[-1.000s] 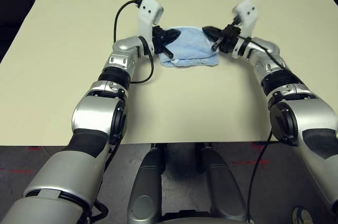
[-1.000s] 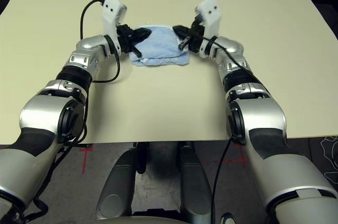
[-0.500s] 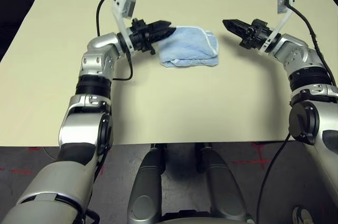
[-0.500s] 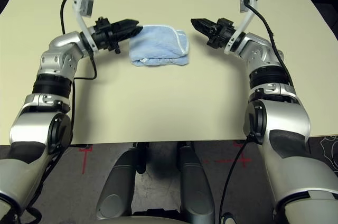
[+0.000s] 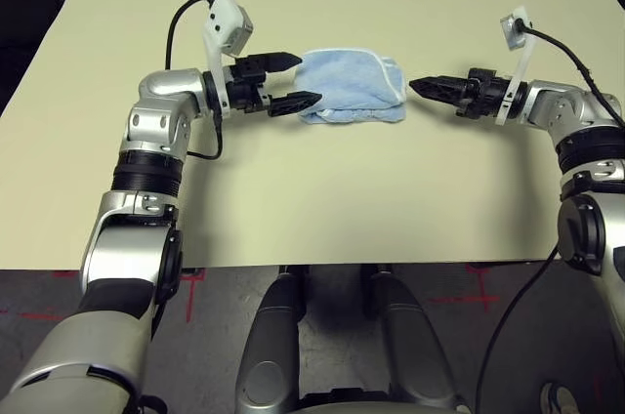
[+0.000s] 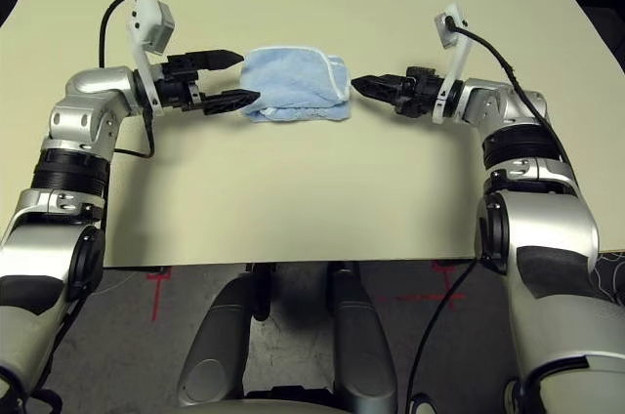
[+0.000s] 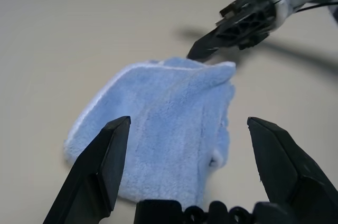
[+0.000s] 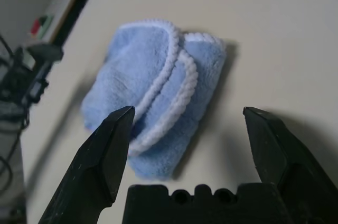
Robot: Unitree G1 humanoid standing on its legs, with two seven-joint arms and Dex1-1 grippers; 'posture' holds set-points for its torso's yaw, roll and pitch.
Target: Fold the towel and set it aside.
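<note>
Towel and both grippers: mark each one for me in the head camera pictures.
towel [image 5: 350, 88], left eye view, middle of the folded blue cloth.
left gripper [image 5: 296, 79], left eye view, midway between its open fingertips.
right gripper [image 6: 357, 86], right eye view, at its fingertips, pointing at the towel.

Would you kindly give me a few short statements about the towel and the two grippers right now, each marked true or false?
1. The towel lies folded on the table. True.
2. The left gripper is shut on the towel. False: its fingers stand open, just beside the towel's edge.
3. The right gripper is open and apart from the towel. True.
4. The towel hangs lifted between both grippers. False: it rests on the table, held by neither.
5. Both grippers point toward the towel from opposite sides. True.
</note>
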